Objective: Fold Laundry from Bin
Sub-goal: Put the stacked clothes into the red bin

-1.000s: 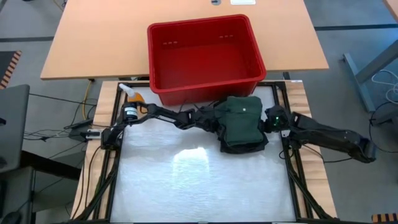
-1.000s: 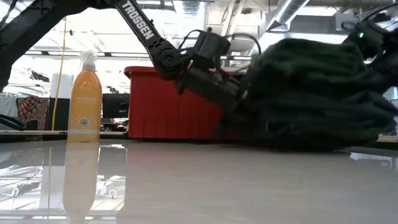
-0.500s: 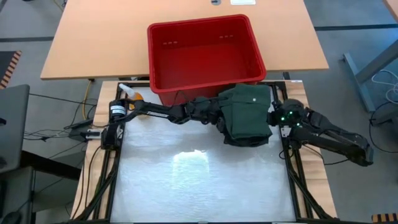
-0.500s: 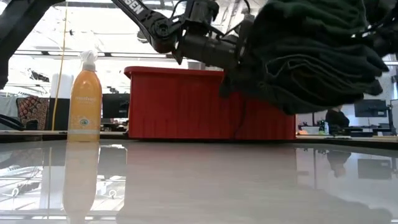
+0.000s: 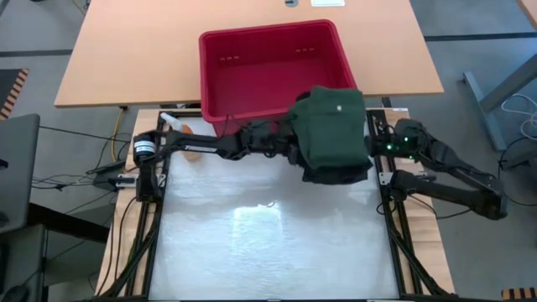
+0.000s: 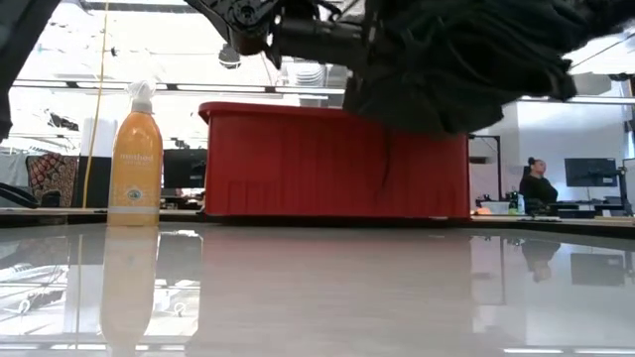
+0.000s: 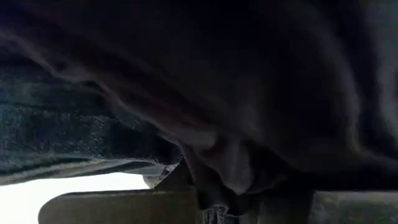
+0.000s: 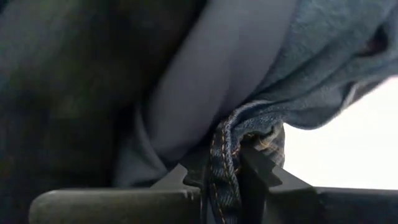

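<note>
- Above the far right part of the surface (image 5: 252, 243), just in front of the bin (image 5: 252, 67), we are holding the folded stack of laundry (image 5: 334, 134) in the air between both arms, so that it keeps its shape while clear of the surface.
- Our left gripper (image 7: 199, 186) is pinching the stack's left edge, fingers nearly closed on dark cloth.
- Our right gripper (image 8: 227, 174) is clamping a narrow fold of jeans (image 8: 336, 62) with orange stitching at the right edge.
- In the low view the stack is hanging above the bin's rim, its top cut off.
- The orange bottle (image 6: 135, 159) is standing at the far left.
- We cannot tell how many garments the stack is holding; the green shirt (image 5: 336, 117) is covering the rest.
</note>
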`<state>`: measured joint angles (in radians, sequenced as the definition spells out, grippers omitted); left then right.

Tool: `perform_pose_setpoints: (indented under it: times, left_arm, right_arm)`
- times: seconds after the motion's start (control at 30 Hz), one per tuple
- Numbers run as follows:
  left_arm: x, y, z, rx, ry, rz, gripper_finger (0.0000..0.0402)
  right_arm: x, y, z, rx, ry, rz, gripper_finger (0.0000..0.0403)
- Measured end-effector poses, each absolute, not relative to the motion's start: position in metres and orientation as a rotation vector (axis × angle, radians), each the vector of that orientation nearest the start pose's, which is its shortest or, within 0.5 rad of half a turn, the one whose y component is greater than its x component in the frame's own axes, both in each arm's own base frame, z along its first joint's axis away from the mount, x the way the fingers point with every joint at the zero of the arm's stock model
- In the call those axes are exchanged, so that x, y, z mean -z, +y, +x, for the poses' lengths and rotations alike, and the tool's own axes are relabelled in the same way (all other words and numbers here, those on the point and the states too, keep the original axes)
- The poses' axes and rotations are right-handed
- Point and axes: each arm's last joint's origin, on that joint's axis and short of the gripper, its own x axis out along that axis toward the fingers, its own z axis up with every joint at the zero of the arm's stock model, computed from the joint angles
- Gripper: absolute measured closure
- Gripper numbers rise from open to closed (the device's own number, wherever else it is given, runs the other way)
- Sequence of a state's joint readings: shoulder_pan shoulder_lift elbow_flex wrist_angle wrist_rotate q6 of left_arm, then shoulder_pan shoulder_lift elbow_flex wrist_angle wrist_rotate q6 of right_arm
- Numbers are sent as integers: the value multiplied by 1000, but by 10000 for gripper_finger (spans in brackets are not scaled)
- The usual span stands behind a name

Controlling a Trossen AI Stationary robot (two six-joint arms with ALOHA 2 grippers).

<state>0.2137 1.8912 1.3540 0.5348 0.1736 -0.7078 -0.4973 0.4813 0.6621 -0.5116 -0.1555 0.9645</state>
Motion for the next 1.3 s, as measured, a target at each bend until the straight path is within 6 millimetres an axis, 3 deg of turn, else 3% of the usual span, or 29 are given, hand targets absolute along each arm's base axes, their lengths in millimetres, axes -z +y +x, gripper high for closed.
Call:
perform_pose_setpoints:
  times: [0.17,0.33,0.7,1.1,1.3]
  left_arm:
    - [-302,93,421,-57,-69,-682,382]
    - [-307,96,417,-78,-84,-672,382]
    - [-288,88,418,-109,104,-708,382]
    - [-287,62,422,46,182,-746,382]
    - [-307,54,427,81,185,-672,383]
  right_arm:
    - [-322,-54,109,453,131,972,327]
    - [-340,-61,122,456,170,894,328]
    - [-319,-55,133,466,377,902,329]
    - [-332,-24,132,349,454,925,330]
    - [-348,-13,132,339,507,847,330]
